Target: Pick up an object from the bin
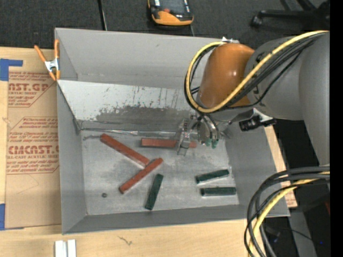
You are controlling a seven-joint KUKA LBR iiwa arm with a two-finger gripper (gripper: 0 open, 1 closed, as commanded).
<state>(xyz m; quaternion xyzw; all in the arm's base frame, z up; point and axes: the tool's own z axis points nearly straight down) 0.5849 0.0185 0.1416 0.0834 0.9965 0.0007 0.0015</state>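
Note:
My gripper [197, 144] hangs low at the back of the bin, right of its middle, below the orange wrist cover. Its fingers stand apart, open. One fingertip [183, 148] is in front of the right end of a short red-brown bar [158, 142], which lies flat along the foot of the back wall. The other fingertip [213, 142] is to the right of that end. The bar's far right end shows between the fingers. I cannot tell whether the fingers touch it.
A longer red-brown bar [124, 150] lies slanted at the left. Another red-brown bar [140, 175] and a dark green bar [153, 191] lie toward the front. Two dark green bars [212, 175] [218, 191] lie at the front right, below the gripper.

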